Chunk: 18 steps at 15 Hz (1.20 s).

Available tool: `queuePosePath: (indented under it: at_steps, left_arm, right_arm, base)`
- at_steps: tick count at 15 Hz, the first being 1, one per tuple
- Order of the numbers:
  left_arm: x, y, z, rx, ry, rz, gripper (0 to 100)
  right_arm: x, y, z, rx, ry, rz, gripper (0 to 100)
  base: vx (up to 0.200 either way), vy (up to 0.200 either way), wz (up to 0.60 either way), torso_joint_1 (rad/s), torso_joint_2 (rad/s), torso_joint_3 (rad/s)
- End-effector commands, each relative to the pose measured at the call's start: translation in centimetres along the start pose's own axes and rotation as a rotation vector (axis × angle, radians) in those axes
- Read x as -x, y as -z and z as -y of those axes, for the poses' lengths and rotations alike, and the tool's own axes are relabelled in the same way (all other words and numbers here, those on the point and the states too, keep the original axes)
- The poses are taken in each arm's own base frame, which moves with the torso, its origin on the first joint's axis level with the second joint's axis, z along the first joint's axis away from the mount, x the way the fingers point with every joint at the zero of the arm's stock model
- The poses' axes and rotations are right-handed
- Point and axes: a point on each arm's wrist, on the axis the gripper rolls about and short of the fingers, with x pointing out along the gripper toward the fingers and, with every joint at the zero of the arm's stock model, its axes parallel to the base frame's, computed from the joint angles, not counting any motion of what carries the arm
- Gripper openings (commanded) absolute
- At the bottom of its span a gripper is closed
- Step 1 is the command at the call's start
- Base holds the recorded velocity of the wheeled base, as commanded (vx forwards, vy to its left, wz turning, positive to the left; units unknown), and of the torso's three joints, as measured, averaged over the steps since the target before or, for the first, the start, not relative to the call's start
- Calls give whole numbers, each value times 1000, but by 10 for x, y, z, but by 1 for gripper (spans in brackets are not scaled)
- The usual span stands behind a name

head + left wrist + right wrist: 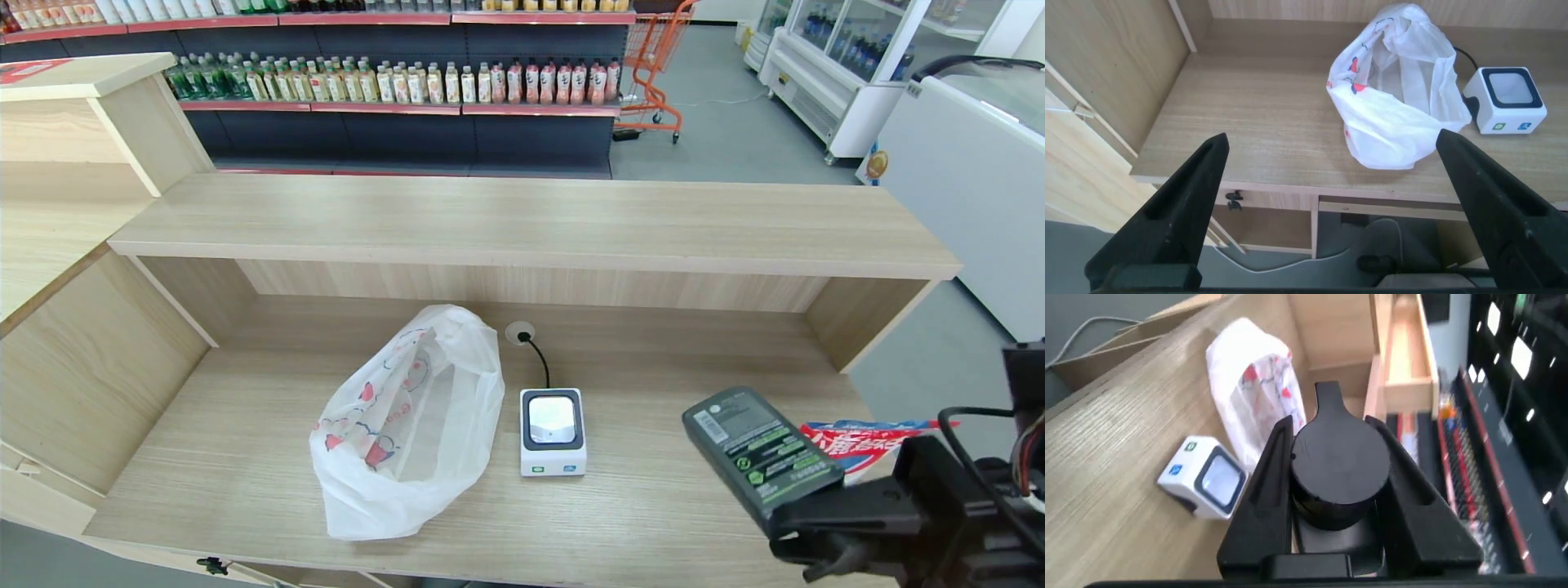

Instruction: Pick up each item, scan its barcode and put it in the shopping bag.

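Head view has the right gripper clamped on the dark canister by the surface's right edge, barcode facing up, so the scanner may miss it.

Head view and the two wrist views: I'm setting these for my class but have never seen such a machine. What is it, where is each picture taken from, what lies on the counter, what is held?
It is a two-armed robot at a shop counter. The head view looks down from its head; each wrist view looks out past one arm's fingers. On the counter lie a white shopping bag, a small white scanner beside it, and a red and blue packet. The right gripper is shut on a dark container, label facing up. The left gripper is open and holds nothing.
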Motion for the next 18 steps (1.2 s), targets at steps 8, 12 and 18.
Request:
queuePosePath:
  at_steps: [8, 12, 18]
  left_arm:
    - [0, 0, 0, 0, 0, 1, 100]
    - [0, 0, 0, 0, 0, 1, 100]
    - [0, 0, 0, 0, 0, 1, 100]
  right_arm:
    - [45, 42, 20, -893, 262, -242, 0]
    - [45, 68, 13, -1370, 402, -361, 0]
    - [-16, 102, -9, -1759, 290, -224, 0]
  base:
    - [0, 0, 0, 0, 0, 0]
    - [0, 0, 0, 0, 0, 0]
    - [0, 0, 0, 0, 0, 0]
